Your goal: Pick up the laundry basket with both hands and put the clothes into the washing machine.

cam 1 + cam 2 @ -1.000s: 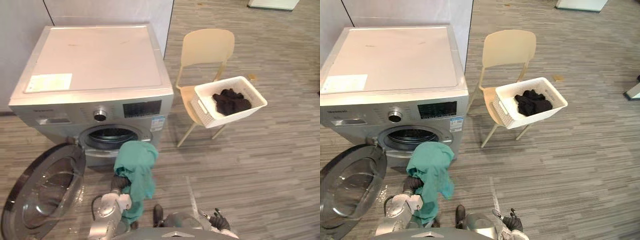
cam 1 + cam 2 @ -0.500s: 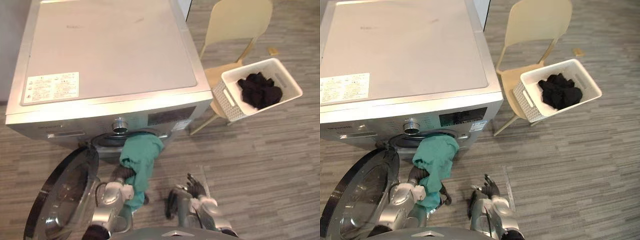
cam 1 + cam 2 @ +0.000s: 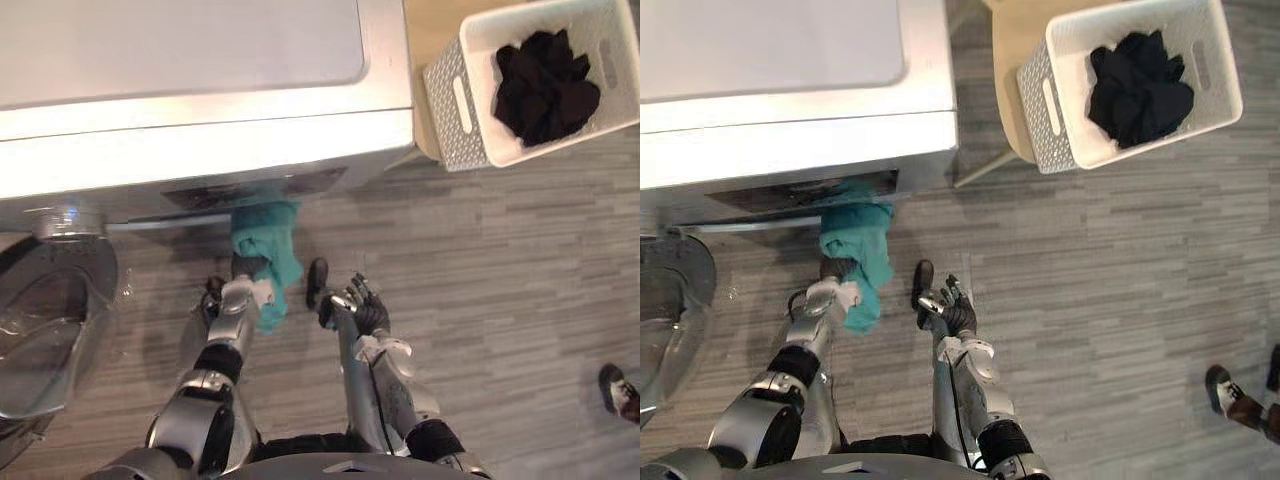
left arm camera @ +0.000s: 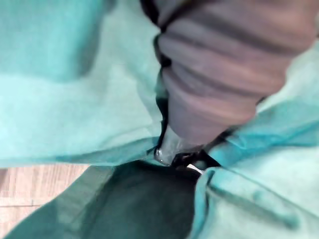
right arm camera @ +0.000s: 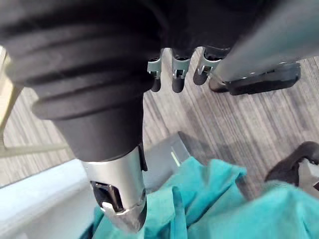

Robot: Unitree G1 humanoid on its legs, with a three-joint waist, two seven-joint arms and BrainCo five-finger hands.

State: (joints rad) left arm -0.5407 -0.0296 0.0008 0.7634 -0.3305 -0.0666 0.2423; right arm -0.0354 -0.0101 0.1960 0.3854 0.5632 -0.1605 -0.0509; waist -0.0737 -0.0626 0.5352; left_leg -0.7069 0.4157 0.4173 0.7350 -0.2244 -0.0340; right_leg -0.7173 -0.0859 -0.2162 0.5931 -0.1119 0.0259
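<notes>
A teal garment (image 3: 268,250) hangs at the front of the silver washing machine (image 3: 200,130), its upper end tucked under the machine's overhanging top. My left hand (image 3: 246,268) is buried in that cloth; in the left wrist view teal folds (image 4: 65,99) wrap round its thumb (image 4: 172,147). The drum opening is hidden. My right hand (image 3: 358,308) hovers over the floor beside the garment, fingers (image 5: 174,74) spread, holding nothing. The white laundry basket (image 3: 455,95) with dark clothes (image 3: 545,85) sits on a beige chair (image 3: 430,25) at the right.
The machine's round door (image 3: 50,320) stands swung open at the left, low over the grey plank floor (image 3: 500,260). A person's shoe (image 3: 620,390) shows at the lower right. The chair with the basket stands close to the machine's right side.
The camera has moved forward and now looks steeply down. The left hand has lowered the teal garment at the machine's front. The right hand has reached forward beside it.
</notes>
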